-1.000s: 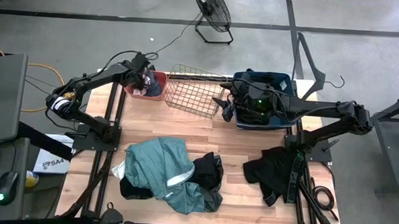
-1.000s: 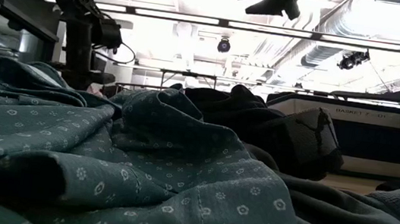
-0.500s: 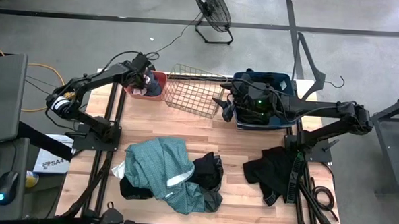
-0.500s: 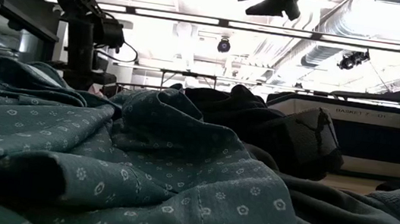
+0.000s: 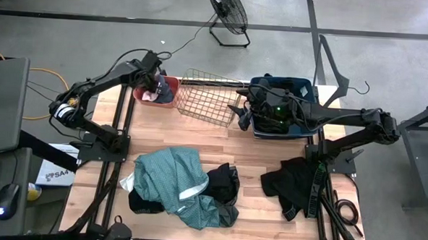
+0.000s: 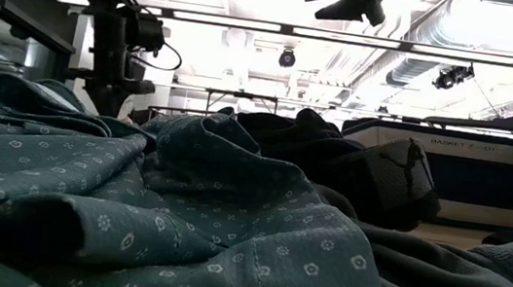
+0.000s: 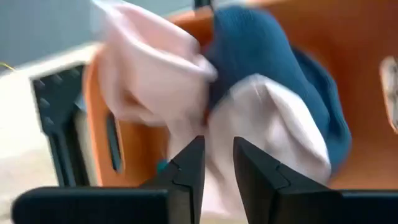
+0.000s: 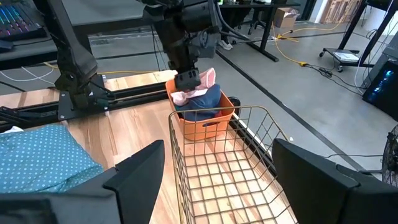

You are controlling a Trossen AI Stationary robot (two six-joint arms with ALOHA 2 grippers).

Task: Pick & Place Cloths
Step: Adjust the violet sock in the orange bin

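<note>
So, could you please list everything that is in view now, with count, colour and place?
tub: one, coral, far left of the table, holds a pink cloth and a teal cloth
wire basket: one, bare metal, far middle
bin: one, dark blue, far right
teal shirt: one, patterned, near left, over black cloths
black cloth: one heap, near right edge
fan: one, black, on the floor beyond the table
left gripper: over the tub, slightly open
right gripper: between wire basket and bin, open, empty
</note>
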